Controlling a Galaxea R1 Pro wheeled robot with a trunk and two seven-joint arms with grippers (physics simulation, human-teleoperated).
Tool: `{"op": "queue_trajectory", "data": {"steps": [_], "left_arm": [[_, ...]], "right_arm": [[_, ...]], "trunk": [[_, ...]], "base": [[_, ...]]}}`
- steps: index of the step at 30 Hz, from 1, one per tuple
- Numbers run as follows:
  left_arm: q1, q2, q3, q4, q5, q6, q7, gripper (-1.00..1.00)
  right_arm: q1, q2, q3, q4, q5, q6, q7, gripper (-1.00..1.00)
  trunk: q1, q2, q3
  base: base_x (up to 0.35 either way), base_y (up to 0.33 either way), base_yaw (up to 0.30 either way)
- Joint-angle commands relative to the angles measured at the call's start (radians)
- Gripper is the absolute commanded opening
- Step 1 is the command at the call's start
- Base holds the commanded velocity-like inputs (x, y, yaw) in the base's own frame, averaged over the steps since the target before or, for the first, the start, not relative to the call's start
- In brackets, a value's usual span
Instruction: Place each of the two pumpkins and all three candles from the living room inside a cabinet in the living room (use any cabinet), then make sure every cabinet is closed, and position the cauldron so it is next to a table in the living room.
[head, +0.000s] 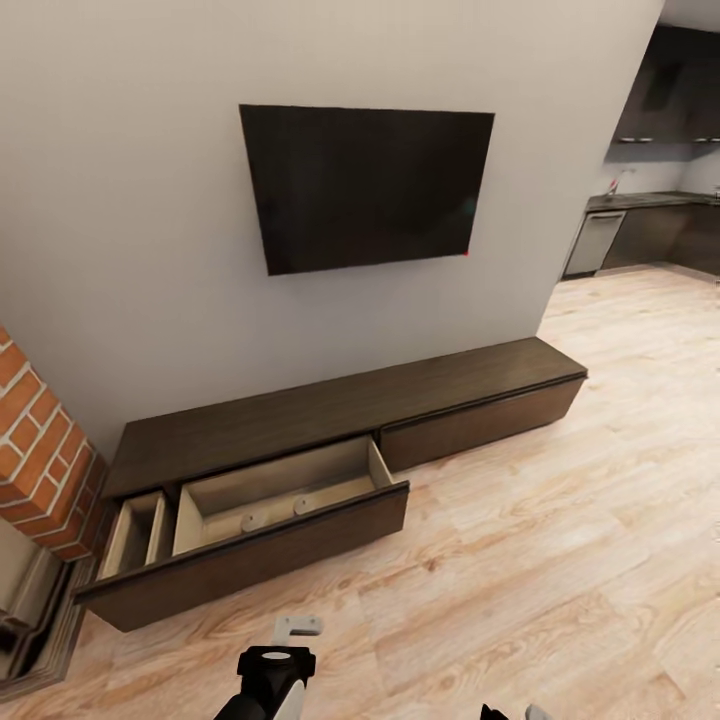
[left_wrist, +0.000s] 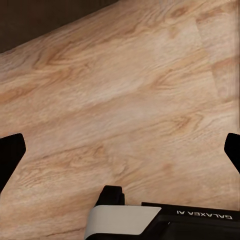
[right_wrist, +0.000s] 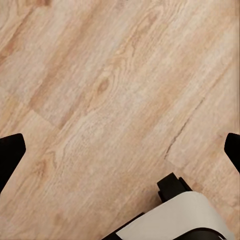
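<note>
The long, low dark-brown wood cabinet (head: 340, 415) runs along the foot of the pale grey wall, stretching from about nine o'clock, where it meets the red-brick fireplace corner (head: 35, 440), across to about two o'clock. Its big left drawer (head: 270, 500) is pulled right out, showing a pale beige inside split into a narrow compartment on the left and a wide one on the right. On the floor of the wide compartment lie two small beige-grey stubby shapes (head: 275, 513), close together; they look like candles, though they are too small to be sure of. The drawer front to the right sits flush and closed. Above the cabinet, at twelve o'clock, a flat black television screen (head: 365, 185) hangs on the wall. Off at one to two o'clock the light wood plank floor (head: 560, 540) leads on into a dark kitchen with a steel-fronted appliance (head: 594, 243). Down at six o'clock the left gripper (head: 297, 627) pokes up just short of the open drawer's front. In the left wrist view its two black fingertips (left_wrist: 11, 150) stand wide apart with only floorboards between them. The right gripper's fingertips (right_wrist: 12, 147) are spread just as wide in the right wrist view, over bare planks, gripping nothing.
</note>
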Motion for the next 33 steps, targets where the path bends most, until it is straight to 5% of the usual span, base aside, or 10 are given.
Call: {"op": "queue_trajectory", "data": {"steps": [1,33], "left_arm": [[-0.001,0.001,-0.003,-0.001,0.011,0.002,0.010,1.00],[-0.001,0.001,-0.005,-0.003,0.010,0.002,0.008,1.00]], "right_arm": [[0.000,-0.001,0.008,-0.001,-0.008,-0.003,-0.005,1.00],[0.000,0.021,0.008,0.002,-0.008,-0.048,-0.004,1.00]], "trunk": [[0.000,-0.001,0.000],[0.000,-0.001,0.043]], "base": [[0.000,0.000,-0.187],[0.000,0.000,-0.187]]}}
